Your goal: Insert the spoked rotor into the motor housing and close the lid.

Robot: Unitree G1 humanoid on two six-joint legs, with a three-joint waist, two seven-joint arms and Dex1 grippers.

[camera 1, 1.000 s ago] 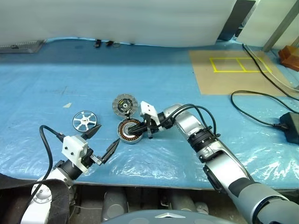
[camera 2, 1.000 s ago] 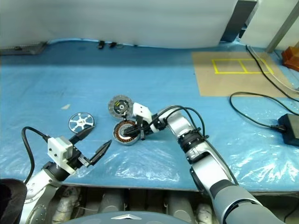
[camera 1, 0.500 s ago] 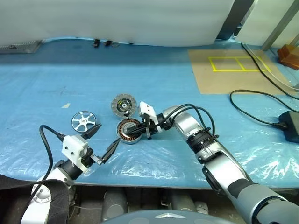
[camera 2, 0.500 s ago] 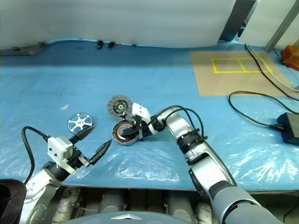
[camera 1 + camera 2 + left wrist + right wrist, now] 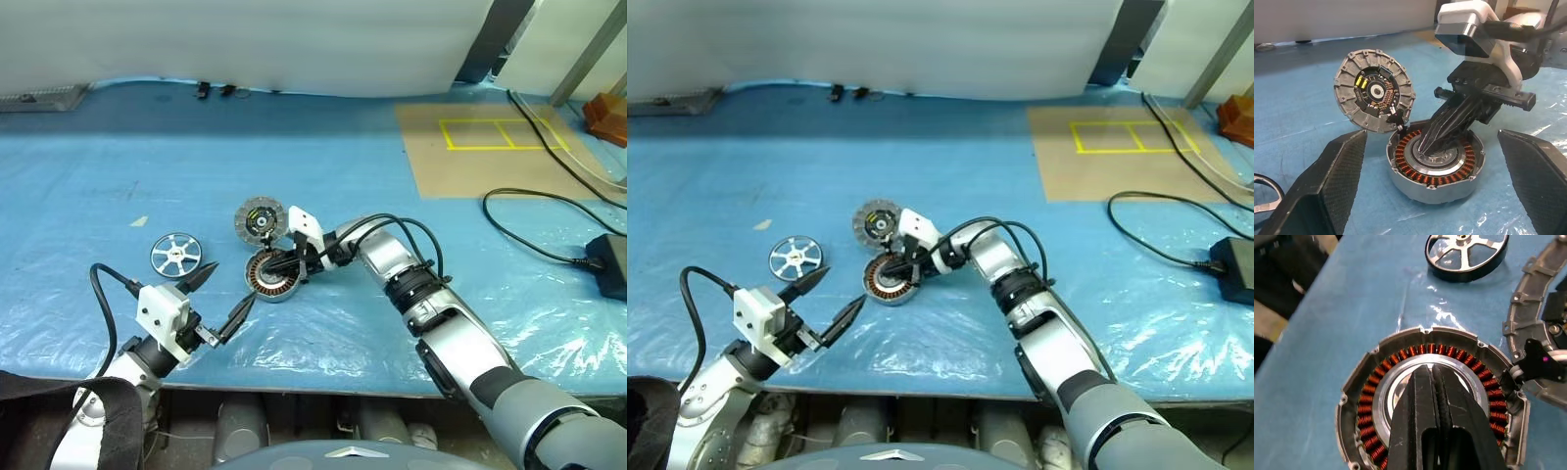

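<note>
The motor housing [image 5: 269,291] lies open on the blue sheet, its copper windings [image 5: 1366,416] ringing a silvery centre. Its lid [image 5: 260,220] stands tipped up at the far edge, dark inner face with yellow marks [image 5: 1374,90] showing. The spoked rotor [image 5: 176,257] lies flat to the left, apart from the housing. My right gripper [image 5: 268,267] is shut, holding nothing, and its tips [image 5: 1427,374] point down into the housing's centre. My left gripper [image 5: 227,289] hangs open near the table's front edge, just left of the housing and facing it [image 5: 1415,188].
A brown board with yellow tape [image 5: 490,147] lies at the back right. Black cables [image 5: 529,211] and a black power adapter [image 5: 609,264] sit at the right. The table's front edge [image 5: 294,367] runs just behind my left gripper.
My right gripper has edged leftward over the housing and rolled, its shut tips dipping towards the centre. The left gripper has stayed where it was, open.
</note>
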